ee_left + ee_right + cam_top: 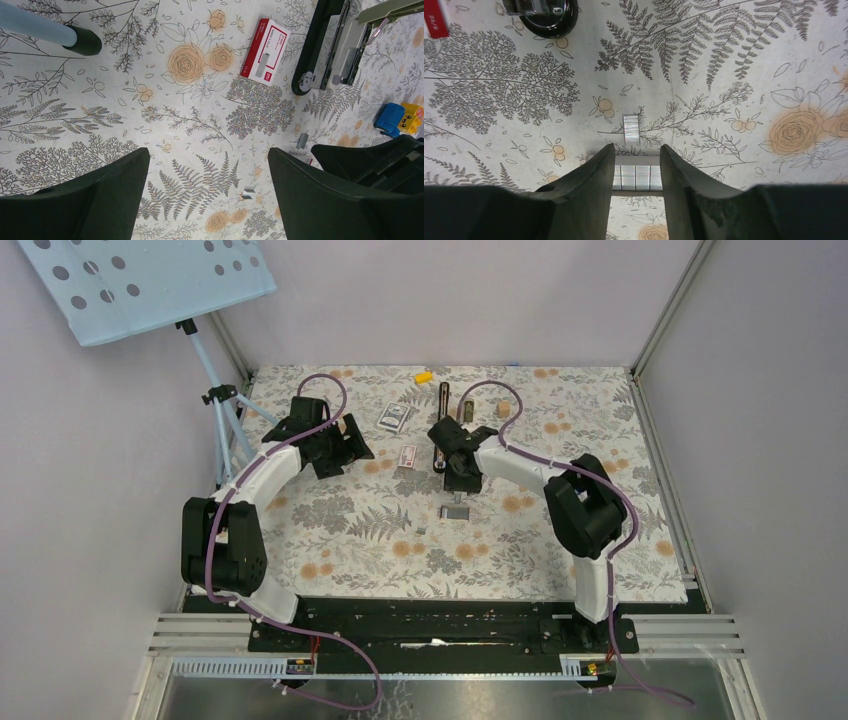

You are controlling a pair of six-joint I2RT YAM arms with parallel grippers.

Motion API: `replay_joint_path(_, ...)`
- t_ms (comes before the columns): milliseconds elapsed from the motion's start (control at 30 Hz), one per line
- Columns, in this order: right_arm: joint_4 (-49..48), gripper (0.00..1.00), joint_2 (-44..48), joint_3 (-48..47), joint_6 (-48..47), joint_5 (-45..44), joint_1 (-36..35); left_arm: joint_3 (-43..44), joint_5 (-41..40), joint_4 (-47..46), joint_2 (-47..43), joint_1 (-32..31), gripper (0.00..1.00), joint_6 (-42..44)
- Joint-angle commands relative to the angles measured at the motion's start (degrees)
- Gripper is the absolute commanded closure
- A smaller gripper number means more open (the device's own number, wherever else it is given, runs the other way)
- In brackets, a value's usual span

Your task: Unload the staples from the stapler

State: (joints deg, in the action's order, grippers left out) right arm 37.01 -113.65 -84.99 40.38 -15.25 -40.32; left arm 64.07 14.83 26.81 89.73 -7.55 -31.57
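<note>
Two fingers of our right gripper stand a little apart and hold nothing, with a grey block on the table in the gap between them. Just past the fingertips lies the little strip of staples, out of the stapler, its long side pointing straight away in line with that gap. Farther off the stapler lies open, and our left gripper, wide open and empty, is well to the side, so the right arm looks nearer.
</note>
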Motion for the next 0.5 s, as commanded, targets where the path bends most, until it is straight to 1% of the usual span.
replay_joint_path(0, 1.1, 0.52, -1.7, -1.4, 0.1, 2.1, -0.6, -0.3, 0.7, -2.4, -1.7, 0.4, 0.07, -0.4)
replay_joint_path(100, 0.7, 0.49, -3.0, -1.6, -0.2, 3.3, -0.6, -0.2, 0.7, -2.5, -1.6, 0.3, 0.07, -0.4)
replay_joint_path(267, 0.9, 0.47, -5.0, -3.0, -0.9, 3.9, -0.6, -0.3, 0.7, -2.4, -1.7, 0.3, 0.08, -0.3)
replay_joint_path(333, 0.8, 0.48, -5.7, -3.3, -1.2, 3.7, -0.6, -0.2, 0.7, -2.4, -1.7, 0.3, 0.08, -0.3)
replay_joint_path(467, 1.5, 0.53, -7.2, -3.9, -1.5, 2.8, -0.7, -0.3, 0.6, -2.4, -1.7, 0.3, 0.08, -0.3)
